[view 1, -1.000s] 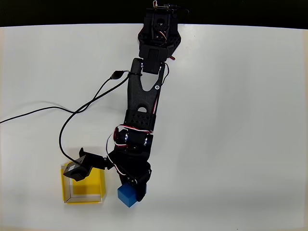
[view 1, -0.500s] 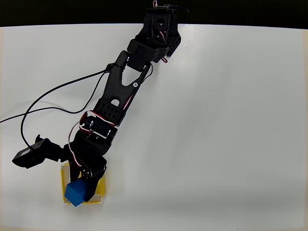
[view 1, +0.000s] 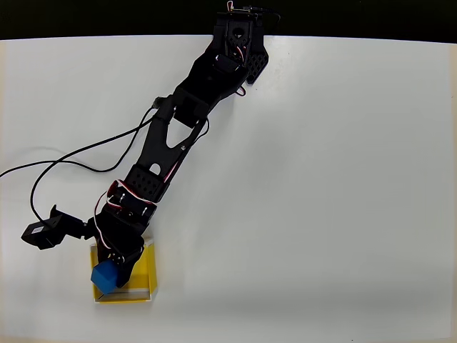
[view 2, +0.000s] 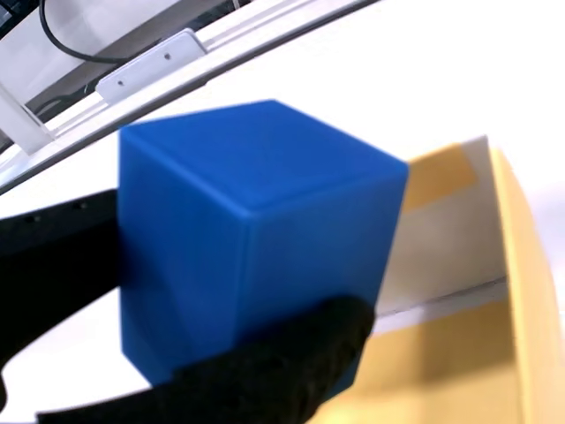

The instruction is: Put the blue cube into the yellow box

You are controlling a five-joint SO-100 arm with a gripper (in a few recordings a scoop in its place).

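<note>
A plain white table [view 1: 343, 186] spreads out under bright, even light, and beyond its far edge at the top of the overhead view the room falls away into a black strip. A black robot arm [view 1: 171, 143] reaches from its base at that far edge diagonally down toward the lower left of the picture. A thin black cable [view 1: 64, 161] loops loosely across the table on the left side, and a small black boxy module [view 1: 43, 232] sticks out from the arm's wrist, just above the table near the left edge.

The gripper [view 1: 114, 275] is closed on the blue cube [view 1: 104, 275] — the block sits clamped between its black fingers, tilted, over the left part of the yellow box [view 1: 146, 275]. The box rests flat on the table near the front edge, its pale-edged walls and yellow floor partly covered by the gripper.

In the wrist view the blue cube [view 2: 256, 230] looms large, a dark finger [view 2: 265, 371] pressed against its lower face — the box's yellow floor [view 2: 441, 353] and a pale wall lie below and to the right. The cube does not touch the floor.
</note>
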